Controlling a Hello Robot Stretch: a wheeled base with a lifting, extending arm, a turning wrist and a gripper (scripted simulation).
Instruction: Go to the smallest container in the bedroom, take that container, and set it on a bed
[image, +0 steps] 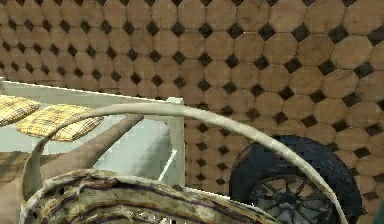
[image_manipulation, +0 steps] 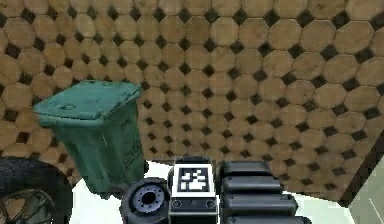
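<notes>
Likeliest pick for smallest container, judged by shape alone: brown woven wicker basket (image: 120, 195) with tall pale hoop handle, close up along the forward view's bottom edge, handle arching from lower left to lower right. Not certain, given a second container: dark green plastic wheeled bin (image_manipulation: 95, 130), lid down, upright on pale floor at the arm side view's left, before a wall of brown octagonal wood tiles (image_manipulation: 260, 70). Looks the bulkier of the two.

Key relation: basket ahead of the base, not out on the reach side. Low in the arm side view, dark gripper (image_manipulation: 148, 200), just left of the white marked square (image_manipulation: 195, 180) on the dark blocky arm (image_manipulation: 255, 195), with the bin's foot behind it. Far end hard to make out, so hold on anything impossible to judge.

Probably calls for getting the basket over to the bed.

In the way: black rubber tyre with spoked hub (image: 290, 185), just beside the basket at the forward view's lower right; likely the same tyre at the arm side view's lower left, near the bin. Beyond the basket, to the left: pale-framed bed (image: 160, 145) with yellow checked pillows (image: 60, 122), near enough for the set-down.
</notes>
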